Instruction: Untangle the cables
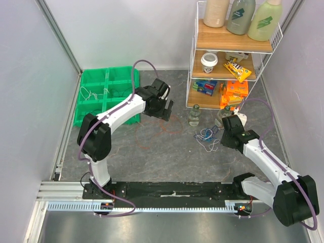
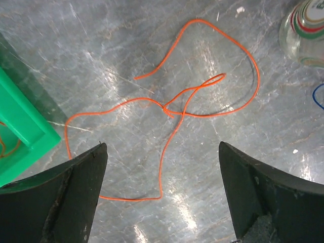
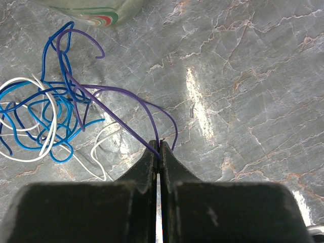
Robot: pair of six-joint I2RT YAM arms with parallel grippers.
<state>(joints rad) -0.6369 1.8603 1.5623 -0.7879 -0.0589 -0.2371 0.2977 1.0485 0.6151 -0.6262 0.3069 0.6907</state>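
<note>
A single orange cable (image 2: 167, 108) lies in loose loops on the grey table, knotted near its middle. My left gripper (image 2: 162, 144) hovers over it, open wide, with only the table and a strand of the cable between its fingers. In the top view the left gripper (image 1: 164, 107) sits near the middle of the table. To the right lies a tangle of blue cables (image 3: 55, 111) and white cables (image 3: 25, 159). A purple cable (image 3: 116, 119) runs out of that tangle to my right gripper (image 3: 159, 144), which is shut on it. The tangle (image 1: 206, 136) lies just left of the right gripper (image 1: 221, 130).
A green divided bin (image 1: 101, 91) with thin white wires in it stands at the back left; its corner (image 2: 25, 136) is close to the left finger. A glass bottle (image 1: 194, 115) stands between the arms. A wire shelf rack (image 1: 230, 55) with goods fills the back right.
</note>
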